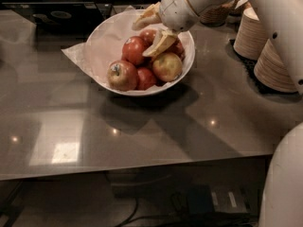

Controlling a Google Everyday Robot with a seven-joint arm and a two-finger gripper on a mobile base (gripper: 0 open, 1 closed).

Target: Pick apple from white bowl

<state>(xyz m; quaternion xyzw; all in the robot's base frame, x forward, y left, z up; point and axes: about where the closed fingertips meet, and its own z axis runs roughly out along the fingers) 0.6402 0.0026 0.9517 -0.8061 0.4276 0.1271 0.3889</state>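
Observation:
The white bowl (187, 64) stands at the back middle of the grey table, lined with crumpled white paper (102, 44). It holds several apples. The deep-red apple (134, 49) lies in the middle of the bowl. A red-yellow apple (122, 75) is at the front left and a yellow-green blushed one (166, 66) at the right. My gripper (152, 30) hangs over the bowl's back right, open, with one finger (161, 42) just right of the deep-red apple and the other (146, 18) above the bowl's rim. It holds nothing.
Stacks of cream paper bowls (276, 64) stand on a black mat at the right, close to my arm. A dark tray (60, 15) lies at the back left. The table's front edge (142, 167) runs across the lower part of the view.

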